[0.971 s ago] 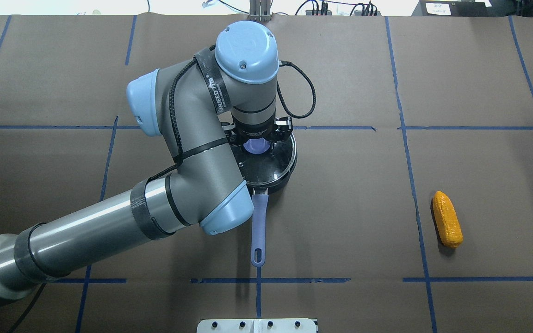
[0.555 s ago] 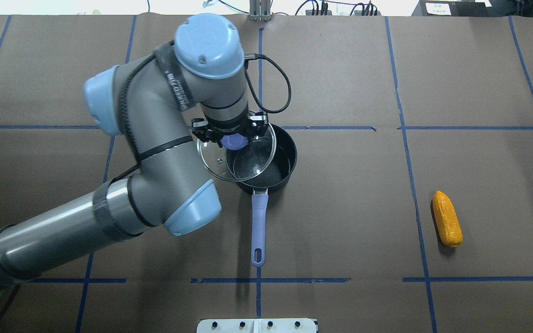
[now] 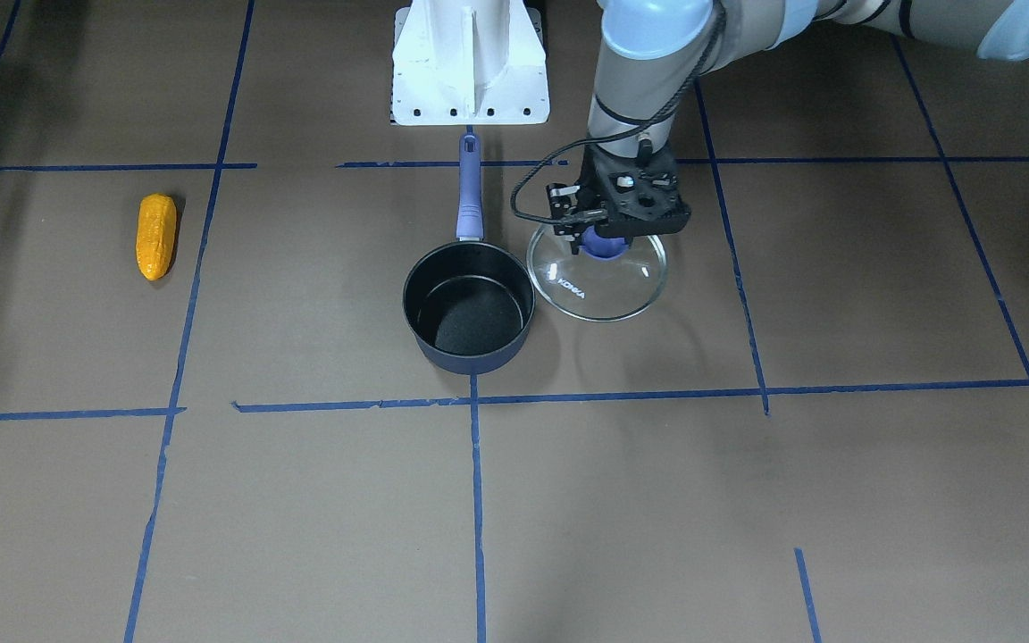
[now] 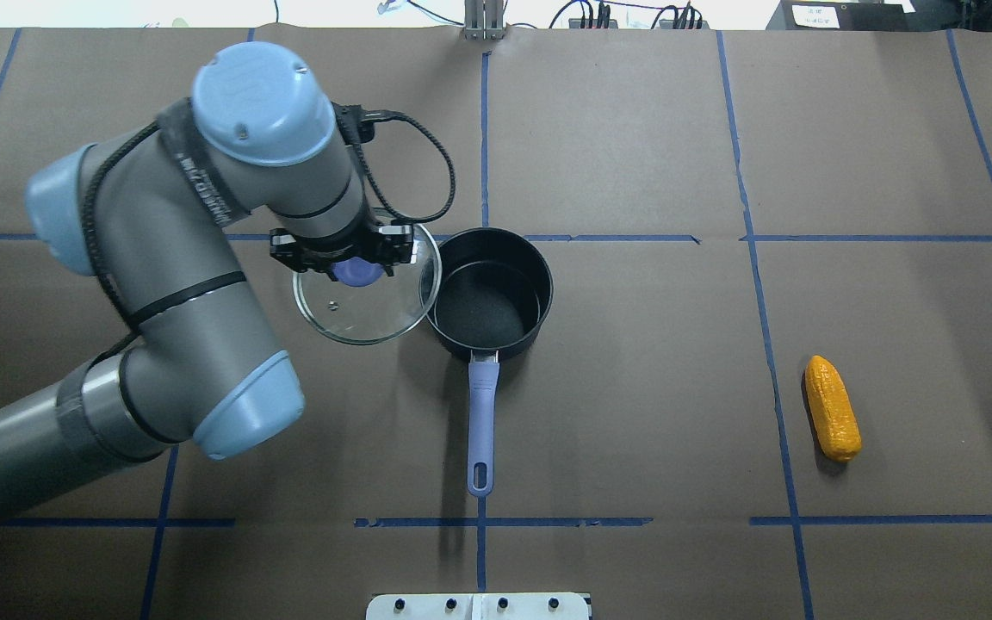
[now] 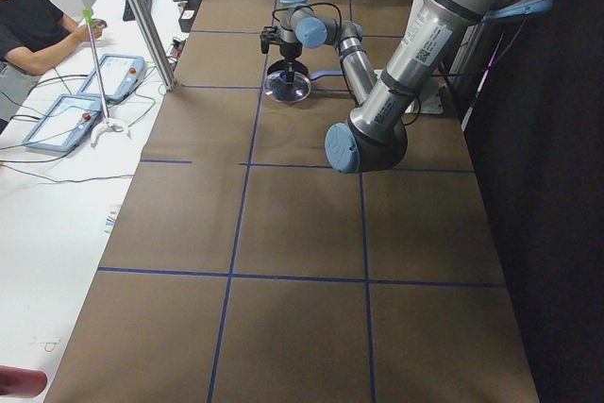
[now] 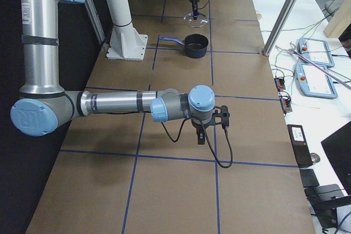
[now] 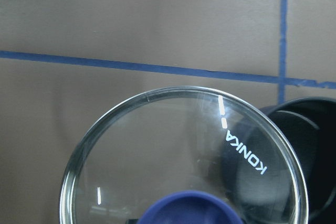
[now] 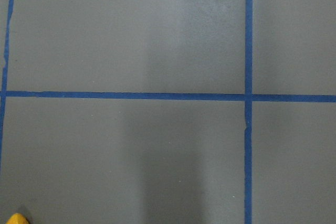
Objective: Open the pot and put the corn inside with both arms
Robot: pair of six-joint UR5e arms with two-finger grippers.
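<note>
- Left tool (image 4: 356, 269) is clamped from above on the blue knob (image 4: 360, 274) of the glass lid (image 4: 367, 314), with a finger on either side of the knob.
- I hold the lid off the pot (image 4: 498, 351), just beside it on my left. In the overhead view the lid's rim overlaps the pot's rim a little, and my left wrist camera shows the pot's edge (image 7: 315, 145) through the glass (image 7: 157, 150).
- The lid is clear of the counter (image 4: 634, 387).
- From the front, the lid (image 3: 599, 290) looks tilted under the tool (image 3: 606, 243) and sits close by the pot's wall (image 3: 470, 362).
- The pot stands open and upright near the middle of the counter. Its black inside has nothing in it, and its handle (image 4: 480, 413) points straight back toward my base.
- The corn (image 4: 833, 420) lies on the counter far to my right, well apart from the pot, with nothing touching it.
- My right tool (image 6: 202, 135) hangs over the counter, well apart from the pot. I cannot tell how far open it is.
- My right wrist camera shows blue tape lines and only the tip of the corn (image 8: 16, 219) in its lower corner.
</note>
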